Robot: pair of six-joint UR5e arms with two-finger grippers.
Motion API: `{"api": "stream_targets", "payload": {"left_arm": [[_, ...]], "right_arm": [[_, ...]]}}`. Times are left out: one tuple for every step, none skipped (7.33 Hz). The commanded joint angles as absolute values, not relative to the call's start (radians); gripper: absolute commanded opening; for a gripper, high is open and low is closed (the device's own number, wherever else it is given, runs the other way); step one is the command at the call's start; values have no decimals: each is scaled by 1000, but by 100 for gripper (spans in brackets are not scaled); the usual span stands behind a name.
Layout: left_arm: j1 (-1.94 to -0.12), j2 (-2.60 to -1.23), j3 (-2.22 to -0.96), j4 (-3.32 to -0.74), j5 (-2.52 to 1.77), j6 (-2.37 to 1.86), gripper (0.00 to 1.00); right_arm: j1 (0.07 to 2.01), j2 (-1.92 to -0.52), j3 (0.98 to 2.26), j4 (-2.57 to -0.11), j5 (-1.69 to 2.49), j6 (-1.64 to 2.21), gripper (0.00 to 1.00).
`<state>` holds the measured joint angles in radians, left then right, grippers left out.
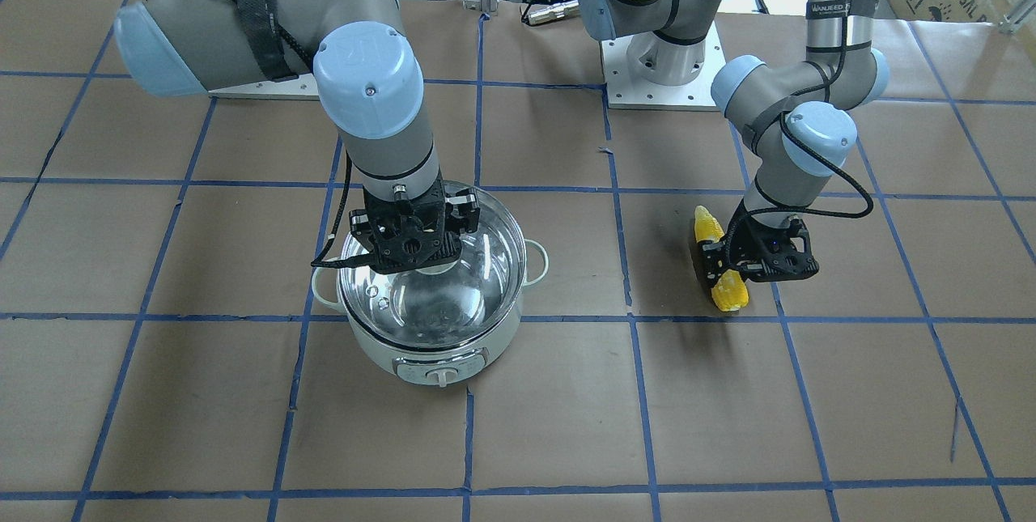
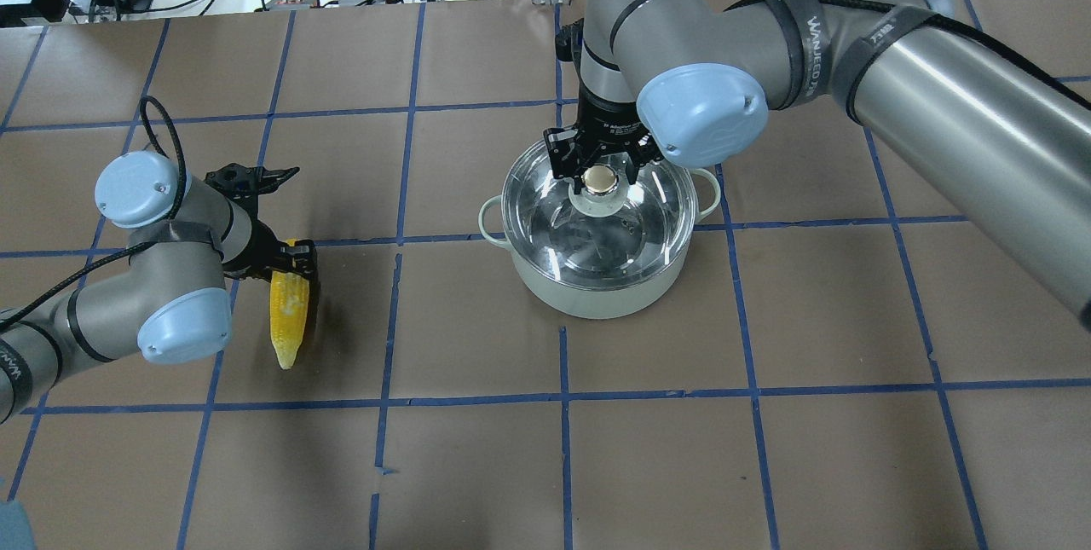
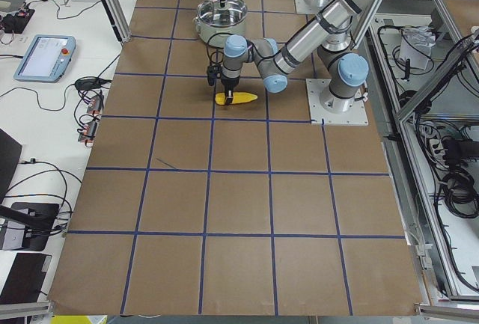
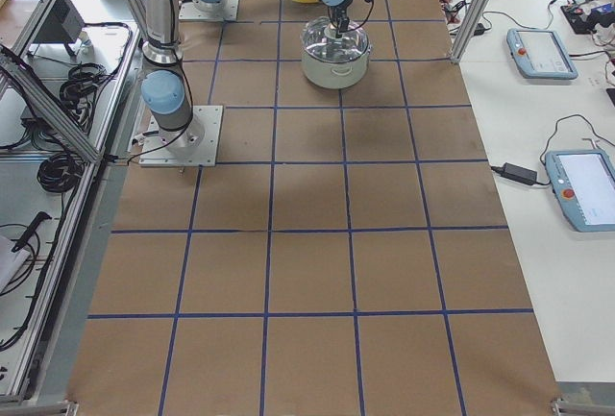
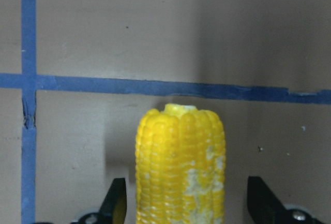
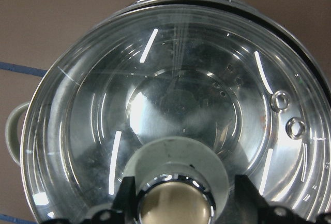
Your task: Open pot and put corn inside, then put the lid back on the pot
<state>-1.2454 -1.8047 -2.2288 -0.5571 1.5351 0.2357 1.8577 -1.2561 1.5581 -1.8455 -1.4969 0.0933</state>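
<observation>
The pale grey-green pot (image 2: 597,298) stands mid-table with the clear glass lid (image 2: 597,234) seated on it. My right gripper (image 2: 601,181) is down over the lid's tan-gold knob (image 6: 176,203). Its fingers (image 6: 245,193) straddle the knob with a gap showing, so it is open. The yellow corn (image 2: 285,311) lies on the brown table, well to the robot's left of the pot. My left gripper (image 2: 290,264) is lowered over the corn's thick end. In the left wrist view its fingers (image 5: 116,203) stand open either side of the corn (image 5: 181,162), apart from it.
The table is brown paper with a blue tape grid. The left arm's base plate (image 1: 664,77) and cables lie along the robot's side. Side benches with tablets (image 4: 543,51) flank the operators' edge. Bare table lies between the corn and the pot.
</observation>
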Motion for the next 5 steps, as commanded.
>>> {"api": "stream_targets", "payload": {"left_arm": [[-1244, -1790, -2217, -561, 1537, 235, 8], [-1250, -1789, -2198, -583, 1539, 230, 8], [-1252, -1770, -2169, -636, 1543, 223, 8], [-1258, -1741, -2123, -725, 1548, 207, 8], [-1278, -1733, -2079, -782, 1549, 183, 8]], "right_arm": [[1858, -1256, 1555, -1839, -1497, 98, 64], [1858, -1256, 1555, -1839, -1497, 103, 61], [1858, -1256, 1555, -1839, -1497, 106, 60], [1859, -1256, 1554, -1838, -1496, 109, 55], [1859, -1256, 1554, -1838, -1496, 110, 55]]}}
